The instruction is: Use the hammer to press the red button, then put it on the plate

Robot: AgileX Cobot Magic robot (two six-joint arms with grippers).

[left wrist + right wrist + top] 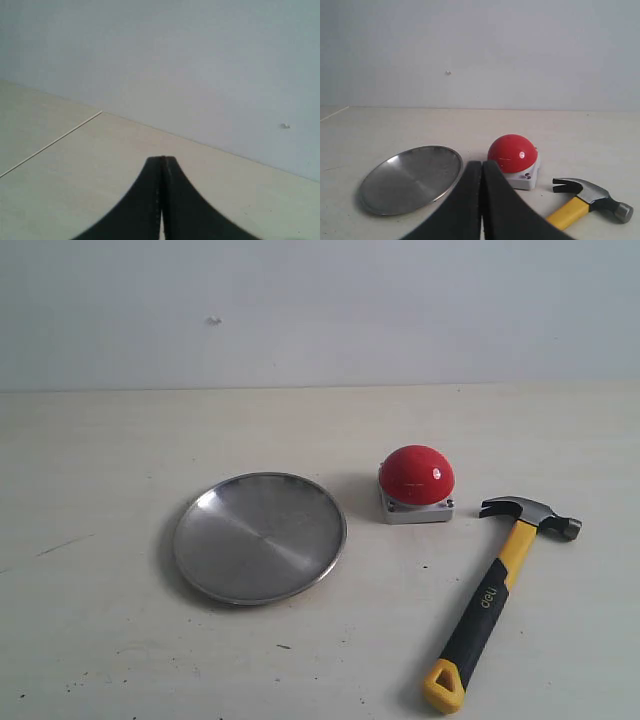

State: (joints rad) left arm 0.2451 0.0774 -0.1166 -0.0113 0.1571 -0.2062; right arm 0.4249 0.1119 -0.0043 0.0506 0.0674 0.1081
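The hammer [497, 590] lies flat on the table at the right, dark head [530, 514] toward the back, yellow looped end nearest the front edge. Just left of its head sits the red button [416, 476] on its grey square base. Further left lies the silver plate [260, 537], with nothing on it. Neither arm shows in the exterior view. In the right wrist view my right gripper [482, 163] is shut and holds nothing, with the plate [410, 179], the button [512, 154] and the hammer head [590, 195] beyond its tips. My left gripper [161, 158] is shut over bare table.
A pale wall [320, 310] closes off the back of the light table [100, 640]. A seam line [50, 145] runs across the tabletop in the left wrist view.
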